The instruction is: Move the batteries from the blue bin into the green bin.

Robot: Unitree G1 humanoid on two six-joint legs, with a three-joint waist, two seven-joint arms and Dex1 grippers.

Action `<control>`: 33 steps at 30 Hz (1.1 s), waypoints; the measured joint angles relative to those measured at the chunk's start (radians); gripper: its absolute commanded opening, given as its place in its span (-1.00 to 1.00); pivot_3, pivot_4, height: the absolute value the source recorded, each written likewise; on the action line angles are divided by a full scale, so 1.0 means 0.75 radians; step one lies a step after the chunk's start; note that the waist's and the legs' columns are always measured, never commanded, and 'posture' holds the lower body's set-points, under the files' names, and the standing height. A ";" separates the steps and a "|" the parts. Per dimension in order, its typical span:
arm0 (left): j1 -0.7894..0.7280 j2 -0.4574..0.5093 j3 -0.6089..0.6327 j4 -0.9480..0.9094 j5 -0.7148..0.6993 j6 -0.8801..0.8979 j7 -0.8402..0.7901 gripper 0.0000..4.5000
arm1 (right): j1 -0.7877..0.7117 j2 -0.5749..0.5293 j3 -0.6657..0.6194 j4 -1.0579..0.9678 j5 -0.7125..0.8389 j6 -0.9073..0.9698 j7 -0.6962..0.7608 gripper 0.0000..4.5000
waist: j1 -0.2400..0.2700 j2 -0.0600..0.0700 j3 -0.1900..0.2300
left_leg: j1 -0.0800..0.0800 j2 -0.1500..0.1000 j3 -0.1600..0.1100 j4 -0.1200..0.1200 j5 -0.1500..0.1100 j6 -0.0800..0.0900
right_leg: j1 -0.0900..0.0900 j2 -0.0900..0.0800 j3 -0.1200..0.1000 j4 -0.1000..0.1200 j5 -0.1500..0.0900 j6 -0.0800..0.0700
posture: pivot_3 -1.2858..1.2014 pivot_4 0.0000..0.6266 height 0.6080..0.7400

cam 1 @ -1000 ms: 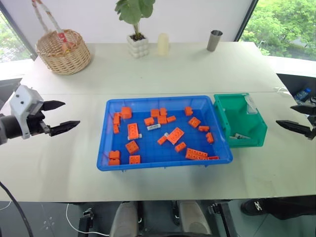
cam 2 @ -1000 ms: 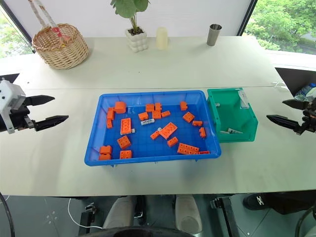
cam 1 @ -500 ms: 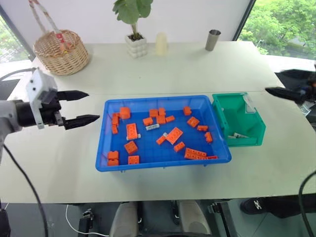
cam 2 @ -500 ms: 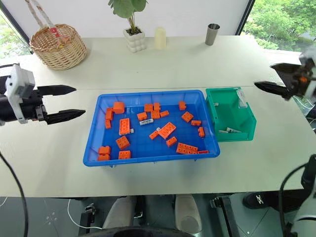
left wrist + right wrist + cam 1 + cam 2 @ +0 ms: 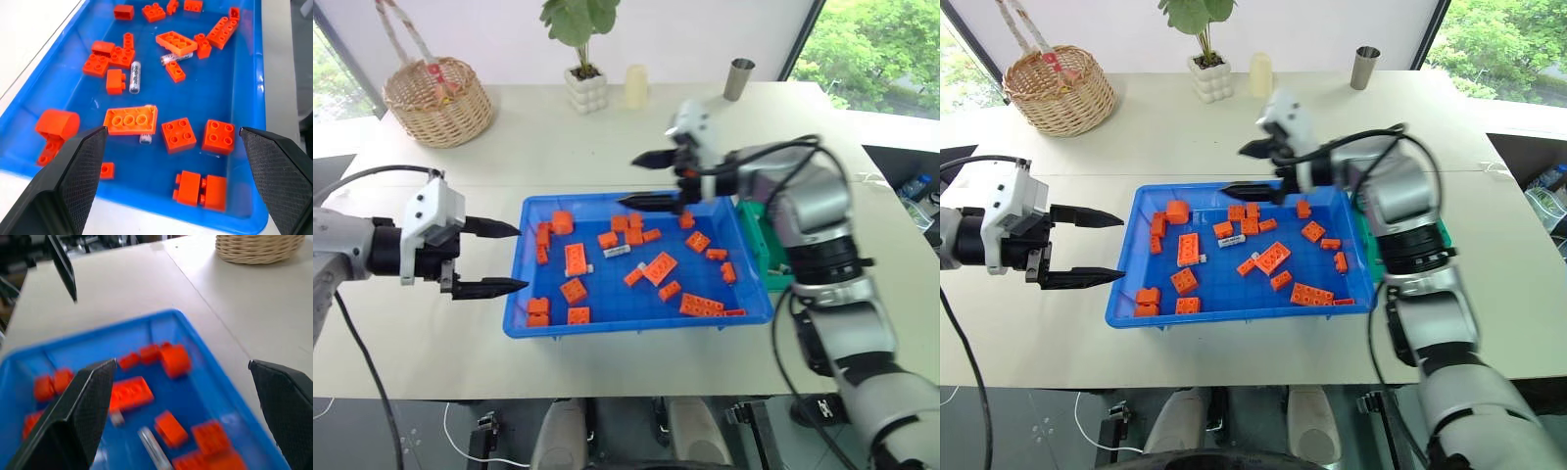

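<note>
The left gripper [image 5: 489, 258] is held wide open and empty at the blue bin's [image 5: 523, 331] left rim, pointing right. Batteries [image 5: 618, 253] lie mid-bin among orange bricks [image 5: 577, 259]; one should be approached from above, fingers astride it, bricks avoided. The right gripper [image 5: 647, 179], fingers apart, is stretched leftward over the far rim. The green bin [image 5: 755, 238] sits right, partly hidden.

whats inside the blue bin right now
Inside the blue bin lie scattered orange bricks and three batteries, one half hidden under a flat brick. More may lie beneath other bricks; that cannot be seen.
</note>
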 measured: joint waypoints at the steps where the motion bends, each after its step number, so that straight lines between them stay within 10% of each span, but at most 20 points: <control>1: 0.019 0.000 0.014 0.001 0.003 0.000 0.010 1.00 | 0.000 0.030 -0.006 -0.022 0.011 0.102 -0.065 0.98 | 0.006 0.000 0.000 | 0.000 0.000 0.000 0.000 0.000 0.000 | 0.000 0.000 0.000 0.000 0.000 0.000 | 0.03 -0.52 0.93; 15: -0.001 -0.034 0.048 0.004 0.003 -0.016 0.083 1.00 | 0.033 0.250 -0.193 0.051 0.317 0.840 -0.297 0.98 | 0.017 -0.001 -0.001 | 0.000 -0.001 0.001 -0.001 0.000 0.000 | 0.000 0.002 -0.001 -0.002 0.000 -0.001 | 0.03 -0.52 0.93; 33: -0.030 -0.063 0.020 -0.035 -0.001 -0.013 0.162 1.00 | -0.045 0.388 -0.229 0.624 0.299 0.605 -0.410 0.98 | 0.007 -0.002 -0.001 | 0.000 0.000 0.000 -0.002 0.000 0.000 | 0.000 0.002 -0.001 -0.002 0.000 -0.001 | 0.03 -0.52 0.93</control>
